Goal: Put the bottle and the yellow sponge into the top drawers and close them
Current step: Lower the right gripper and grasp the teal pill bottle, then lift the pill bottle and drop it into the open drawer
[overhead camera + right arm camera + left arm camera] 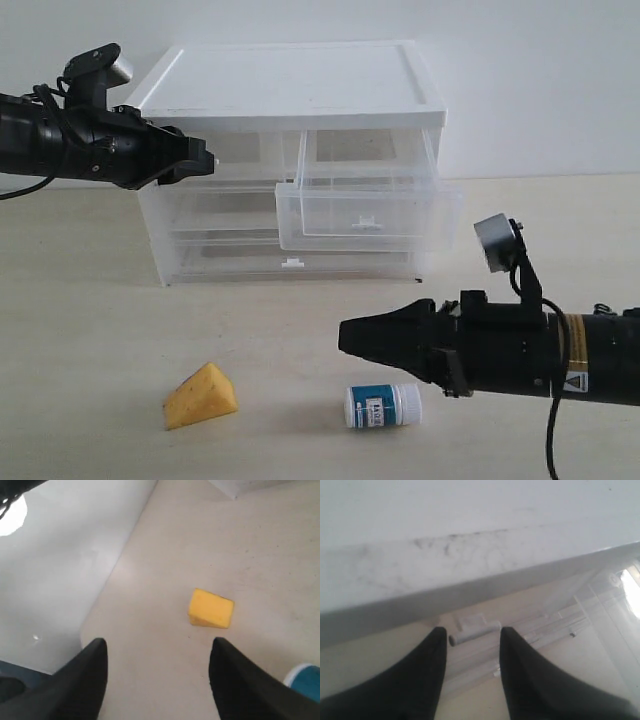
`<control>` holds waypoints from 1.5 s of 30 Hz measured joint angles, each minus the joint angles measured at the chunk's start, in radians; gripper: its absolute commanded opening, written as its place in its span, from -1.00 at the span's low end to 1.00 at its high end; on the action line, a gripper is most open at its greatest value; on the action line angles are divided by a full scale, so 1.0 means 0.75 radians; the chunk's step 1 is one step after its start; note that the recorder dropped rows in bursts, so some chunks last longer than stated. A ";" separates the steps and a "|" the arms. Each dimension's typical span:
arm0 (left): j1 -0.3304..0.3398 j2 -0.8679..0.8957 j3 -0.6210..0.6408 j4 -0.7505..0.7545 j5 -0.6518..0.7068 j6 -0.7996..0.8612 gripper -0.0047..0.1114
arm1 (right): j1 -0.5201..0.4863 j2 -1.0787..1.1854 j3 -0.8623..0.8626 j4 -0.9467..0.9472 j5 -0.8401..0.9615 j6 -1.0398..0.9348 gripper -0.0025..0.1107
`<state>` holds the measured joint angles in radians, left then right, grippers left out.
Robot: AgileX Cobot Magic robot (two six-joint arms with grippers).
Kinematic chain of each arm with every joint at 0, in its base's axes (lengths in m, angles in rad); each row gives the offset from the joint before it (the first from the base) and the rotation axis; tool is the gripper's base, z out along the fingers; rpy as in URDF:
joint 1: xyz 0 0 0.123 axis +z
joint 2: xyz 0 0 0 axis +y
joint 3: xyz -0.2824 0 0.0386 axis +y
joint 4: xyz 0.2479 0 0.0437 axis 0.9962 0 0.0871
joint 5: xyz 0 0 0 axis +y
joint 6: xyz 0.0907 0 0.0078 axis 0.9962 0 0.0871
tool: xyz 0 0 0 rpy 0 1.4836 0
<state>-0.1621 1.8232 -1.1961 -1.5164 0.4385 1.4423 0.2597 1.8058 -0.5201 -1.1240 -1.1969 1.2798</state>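
The bottle (pixel 383 406) lies on its side on the table, just below my right gripper (pixel 345 338), which hovers open and empty. In the right wrist view only the bottle's teal corner (pixel 306 680) shows beside one finger of that gripper (pixel 157 645). The yellow sponge (pixel 200 396) (pixel 211 609) rests on the table further left. Of the top drawers, the right one (pixel 365 215) is pulled out and the left one (pixel 245 150) is in. My left gripper (pixel 207 160) (pixel 470 630) is open at the left drawer's front. A white tab handle (pixel 475 633) lies just beyond its tips.
The cabinet's white lid (pixel 290 85) overhangs the left gripper. Two full-width drawers (pixel 290 252) sit shut below the top pair. The pulled-out drawer juts over the table in front of the cabinet. The table's edge (pixel 114 575) runs to the left of the sponge in the right wrist view.
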 measured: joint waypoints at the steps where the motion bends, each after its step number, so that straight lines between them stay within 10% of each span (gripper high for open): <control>1: 0.000 0.000 0.000 0.000 0.000 0.000 -0.29 | 0.002 -0.038 0.002 -0.017 0.054 -0.038 -0.01; 17: 0.000 0.000 0.000 0.000 0.000 0.000 -0.29 | 0.255 -0.322 0.005 -0.103 0.763 -0.926 0.00; 26: 0.000 0.000 0.000 0.000 0.005 0.000 -0.29 | 0.319 -0.243 0.005 0.255 0.906 -1.480 0.00; 45: 0.000 0.000 0.000 0.000 0.008 0.000 -0.29 | 0.319 0.037 -0.081 0.428 0.984 -1.695 0.00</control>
<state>-0.1621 1.8232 -1.1961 -1.5164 0.4443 1.4423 0.4990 1.8336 -0.5811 -0.8029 -0.4592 0.0085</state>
